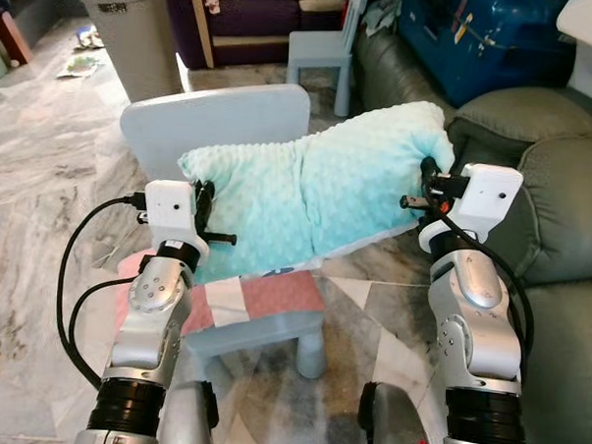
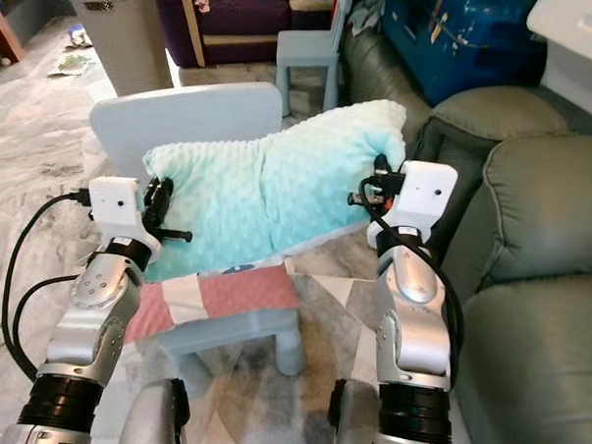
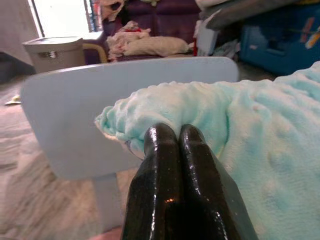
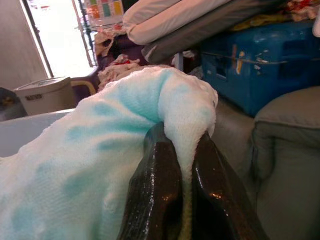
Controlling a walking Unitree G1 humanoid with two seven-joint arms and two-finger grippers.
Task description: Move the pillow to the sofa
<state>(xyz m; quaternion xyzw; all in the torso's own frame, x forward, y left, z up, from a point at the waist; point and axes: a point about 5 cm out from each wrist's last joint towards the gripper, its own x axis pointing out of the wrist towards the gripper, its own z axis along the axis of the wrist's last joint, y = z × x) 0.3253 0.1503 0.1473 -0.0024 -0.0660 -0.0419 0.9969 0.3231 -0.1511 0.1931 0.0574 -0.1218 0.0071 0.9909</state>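
Note:
A mint-green dotted pillow (image 1: 307, 198) hangs lifted between my two arms, above the seat of a small pale-blue chair (image 1: 217, 120). My left gripper (image 1: 206, 210) is shut on the pillow's left end, its black fingers (image 3: 172, 165) pinched together on the edge. My right gripper (image 1: 427, 184) is shut on the pillow's right corner, with fabric squeezed between its fingers (image 4: 160, 170). The grey-green sofa (image 1: 563, 194) stands right beside my right arm.
A red-and-white cloth (image 1: 263, 299) lies on the chair seat. A grey bin (image 1: 123, 28) stands at the back left, a second small blue chair (image 1: 323, 51) and a purple couch (image 1: 255, 24) behind. A blue case (image 1: 481, 38) lies on the sofa's far end.

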